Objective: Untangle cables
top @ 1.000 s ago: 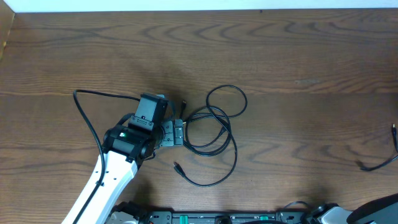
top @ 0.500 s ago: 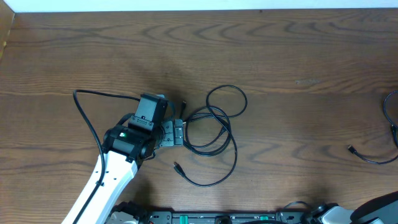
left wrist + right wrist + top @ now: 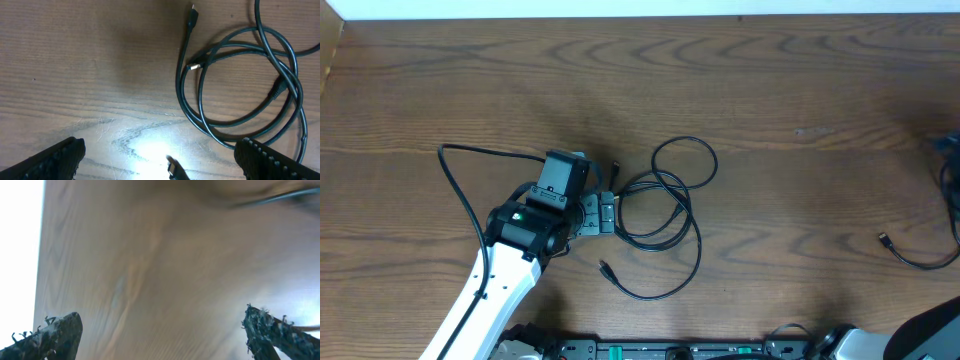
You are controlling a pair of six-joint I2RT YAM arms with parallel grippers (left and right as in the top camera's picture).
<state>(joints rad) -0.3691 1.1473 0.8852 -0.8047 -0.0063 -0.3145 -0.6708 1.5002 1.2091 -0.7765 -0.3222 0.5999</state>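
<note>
Wood tabletop (image 3: 770,80): cables (image 3: 665,205) at centre looped together, untangling looks barely begun; stray cable (image 3: 886,240) far right. Left claw (image 3: 608,214) spread, right claw (image 3: 161,325) spread, both empty.

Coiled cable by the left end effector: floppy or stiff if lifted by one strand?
Probably floppy: the coiled cable is thin and lies in loose, uneven loops. Likely light, so a push would drag it rather than roll it. Overlapping strands may lift together.

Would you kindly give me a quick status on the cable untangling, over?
Left gripper open, beside the looped cables, nothing held. Right gripper open, view blurred. Another cable far right. Nothing in the way.
</note>
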